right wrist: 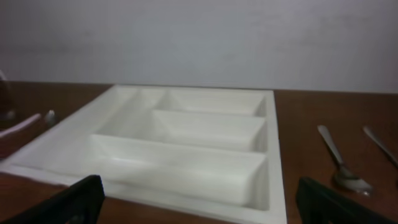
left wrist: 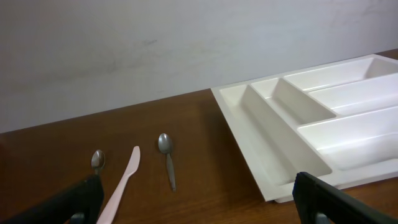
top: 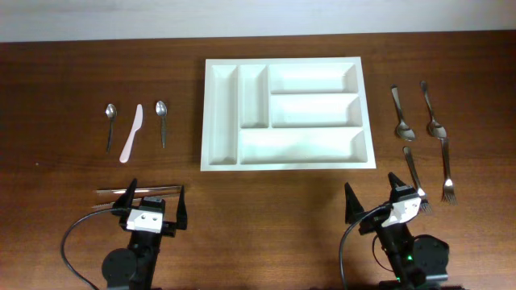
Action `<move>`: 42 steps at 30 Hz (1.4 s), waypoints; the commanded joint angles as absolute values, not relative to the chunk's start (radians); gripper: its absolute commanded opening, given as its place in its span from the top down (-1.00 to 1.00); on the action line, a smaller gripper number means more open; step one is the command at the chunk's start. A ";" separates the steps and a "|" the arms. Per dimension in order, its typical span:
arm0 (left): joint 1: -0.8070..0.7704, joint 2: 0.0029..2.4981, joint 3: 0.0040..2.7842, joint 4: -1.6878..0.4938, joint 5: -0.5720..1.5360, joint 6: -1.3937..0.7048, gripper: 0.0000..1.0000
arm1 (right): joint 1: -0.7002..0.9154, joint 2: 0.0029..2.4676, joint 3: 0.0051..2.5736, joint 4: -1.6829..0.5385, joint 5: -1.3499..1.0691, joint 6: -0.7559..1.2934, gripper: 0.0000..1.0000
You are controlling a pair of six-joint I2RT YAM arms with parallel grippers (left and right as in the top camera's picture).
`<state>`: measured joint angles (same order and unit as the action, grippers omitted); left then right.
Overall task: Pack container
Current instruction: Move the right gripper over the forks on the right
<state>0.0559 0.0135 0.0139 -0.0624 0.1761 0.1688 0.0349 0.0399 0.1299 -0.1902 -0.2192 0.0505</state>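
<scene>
Left jaws: apart, empty; thin metal piece [top: 137, 192] lies crosswise just ahead.
Right jaws: apart, empty; fork [top: 414, 169] just beside, handle pointing away.
Container [top: 298, 147]: mid-surface, ahead, between both arms, empty.
Likely first pick: fork, right arm.

A dark brown wood-grain table [top: 72, 64] is spreading out beneath and ahead of the left claw [top: 156, 196] and the right claw [top: 372, 189]. Beyond its far edge a plain off-white wall [left wrist: 124, 43] is rising, evenly lit, perhaps carrying a faint grey smudge.
</scene>
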 commanded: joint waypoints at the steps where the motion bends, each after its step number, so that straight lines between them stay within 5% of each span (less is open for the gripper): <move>1: 0.062 0.005 0.009 -0.064 0.168 0.181 -0.98 | 0.045 0.091 0.247 -0.210 -0.259 0.064 -0.97; 11: 0.062 0.005 0.009 -0.065 0.168 0.181 -0.99 | 0.046 0.586 0.533 -0.223 -0.395 0.061 -0.97; 20: 0.062 0.005 0.009 -0.065 0.168 0.181 -0.98 | 0.044 1.043 0.815 -0.486 -0.422 0.060 -0.97; 28: 0.062 0.005 0.009 -0.065 0.168 0.181 -0.99 | 0.044 1.413 1.094 -0.762 -0.145 0.023 -0.97; 33: 0.062 0.005 0.009 -0.065 0.168 0.181 -0.99 | 0.037 1.521 1.247 -0.905 -0.002 -0.042 -0.97; 42: 0.062 0.005 0.009 -0.064 0.168 0.181 -0.98 | -0.164 1.534 1.323 -1.046 -0.123 -0.282 -0.97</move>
